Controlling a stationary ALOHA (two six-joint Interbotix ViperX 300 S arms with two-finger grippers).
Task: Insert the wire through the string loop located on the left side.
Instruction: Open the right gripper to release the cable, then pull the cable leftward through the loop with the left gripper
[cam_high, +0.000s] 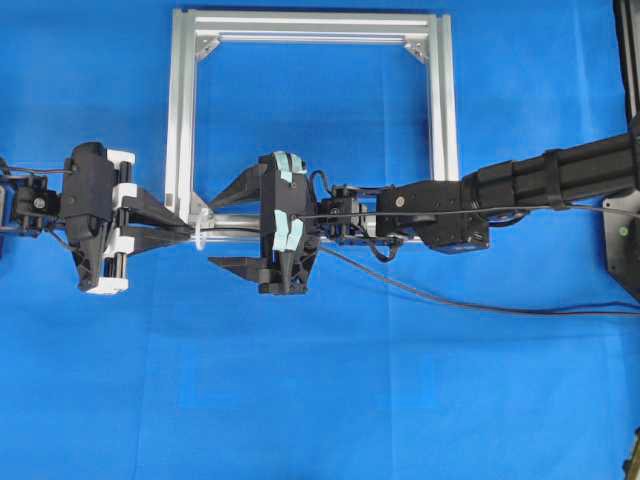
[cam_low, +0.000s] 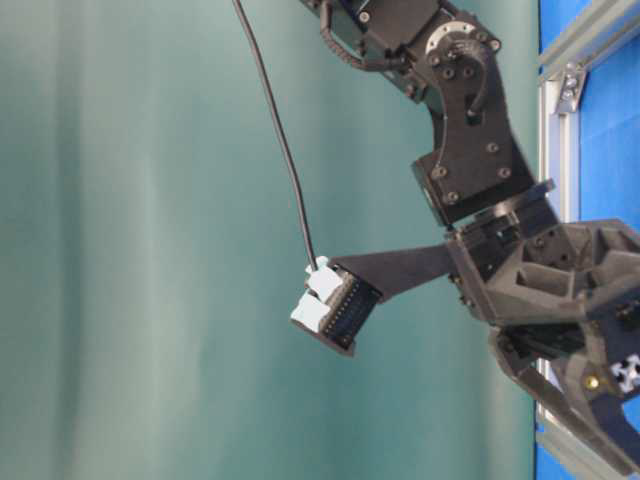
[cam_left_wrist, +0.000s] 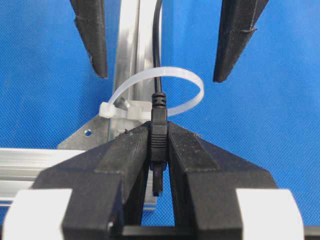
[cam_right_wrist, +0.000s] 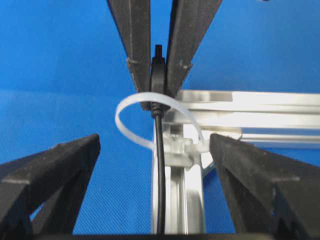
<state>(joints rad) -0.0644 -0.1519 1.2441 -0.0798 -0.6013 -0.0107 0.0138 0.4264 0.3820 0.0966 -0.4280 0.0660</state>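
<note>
Clamping the small dark plug of the long thin black wire (cam_left_wrist: 158, 120), the left end effector (cam_left_wrist: 159, 150) has its two black fingers shut on the plug body just on its own side of the whitish translucent string loop (cam_left_wrist: 165, 90). The right end effector (cam_high: 230, 228) stands wide open, its fingers spread on either side of the cable and touching nothing. The loop hangs off the lower left corner of the silver rectangular aluminium frame (cam_high: 178, 120), which lies on the blue bench (cam_high: 400, 400) towards its far edge.

In both wrist views the cable passes through the ring, so the threading looks done, and what could go wrong now is undoing it. With only the left grip holding, a weak pinch on the slim plug could let it slide back through as the trailing cable pulls. A hard tug leftwards could drag the loop sideways or shift the frame.

The wire's long axis runs along the frame's near rail, plug end pointing to the bench's left edge and the cable trailing right; whether it rests on the rail is probably beyond these views.
</note>
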